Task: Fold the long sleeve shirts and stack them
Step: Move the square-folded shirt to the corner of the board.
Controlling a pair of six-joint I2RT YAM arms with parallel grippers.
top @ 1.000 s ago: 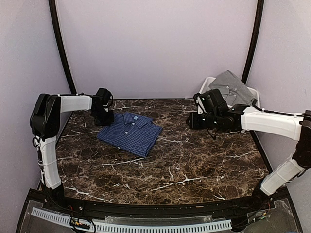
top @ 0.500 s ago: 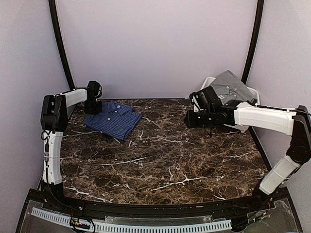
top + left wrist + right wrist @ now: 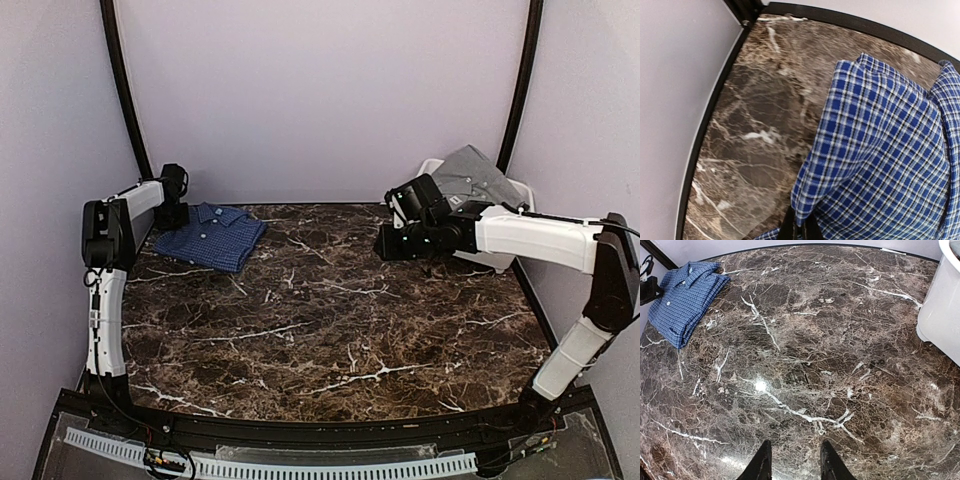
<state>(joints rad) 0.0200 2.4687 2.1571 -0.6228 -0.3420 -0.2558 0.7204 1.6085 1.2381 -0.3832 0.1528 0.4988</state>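
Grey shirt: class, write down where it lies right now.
In the top view, the grey shirt lies in the white bin at the table's far right corner, behind the right arm.

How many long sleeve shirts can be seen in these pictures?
2. The folded navy-blue shirt lies on the table at its far left corner; the grey shirt sits in the white bin at the far right. Others may be hidden under it.
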